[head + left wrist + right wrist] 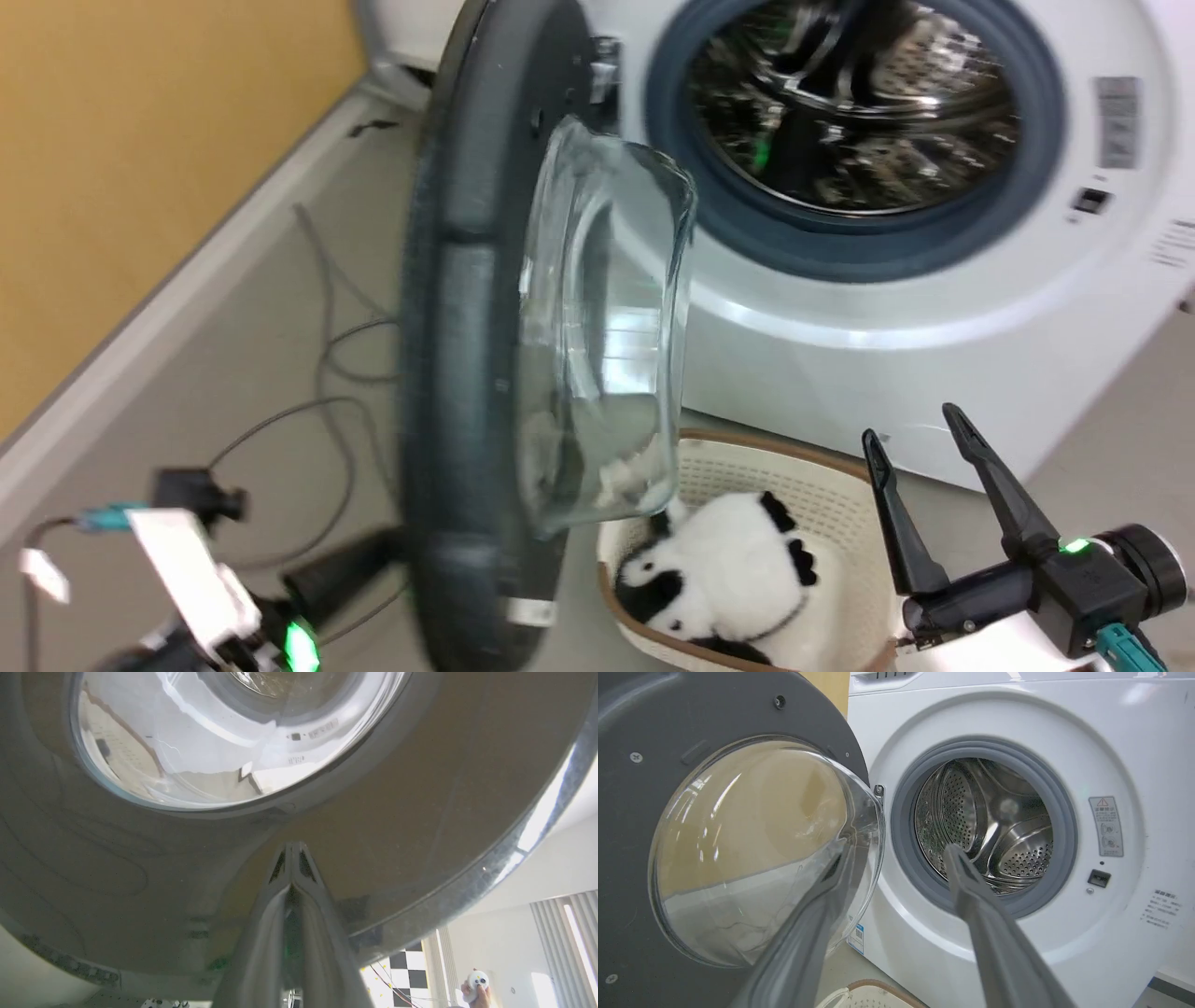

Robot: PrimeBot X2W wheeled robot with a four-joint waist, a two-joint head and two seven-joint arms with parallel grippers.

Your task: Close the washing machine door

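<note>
The washing machine door [467, 373] stands about half open and edge-on in the head view, its glass bowl [607, 317] bulging toward the white washing machine [840, 336]. My left gripper [292, 849] is shut, its tips against the door's glossy outer face [420, 812]. In the head view the left gripper [387, 549] reaches the door's lower outer side. My right gripper [917, 434] is open and holds nothing, low in front of the machine. In the right wrist view the right gripper [896, 849] faces the steel drum [994, 826], the door's grey inner face [626, 812] at left.
A cream perforated basket [822, 476] with a black-and-white plush toy [728, 569] sits on the floor under the door's free edge. Cables [327, 373] lie on the floor by the yellow wall [140, 140]. A person's hand [476, 991] holds a small white object far off.
</note>
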